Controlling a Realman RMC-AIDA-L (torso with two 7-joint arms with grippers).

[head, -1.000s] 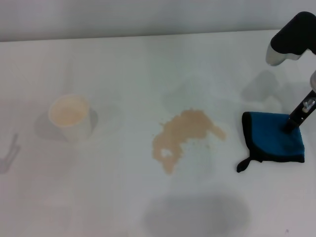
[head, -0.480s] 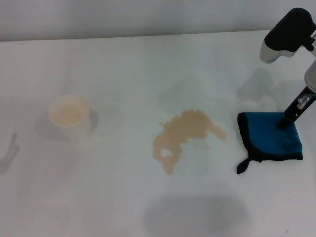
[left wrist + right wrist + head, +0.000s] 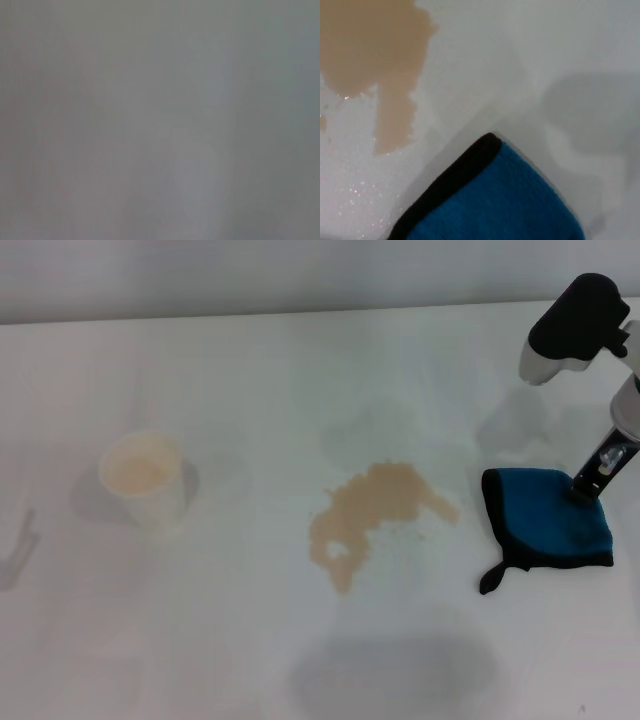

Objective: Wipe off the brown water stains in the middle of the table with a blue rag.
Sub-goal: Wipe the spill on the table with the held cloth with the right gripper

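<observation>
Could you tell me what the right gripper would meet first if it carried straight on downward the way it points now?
Most likely the small bright-blue rag with black edging: the right gripper points down at its far right part, apparently at the cloth already, though depth is unclear.

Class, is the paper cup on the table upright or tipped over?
Upright. The head view shows the paper cup standing with its round open mouth facing up on the table.

Plain laboratory-style test bench: a wide bare white table (image 3: pixel 250 370) against a blank pale wall (image 3: pixel 300 270), without furnishings.
</observation>
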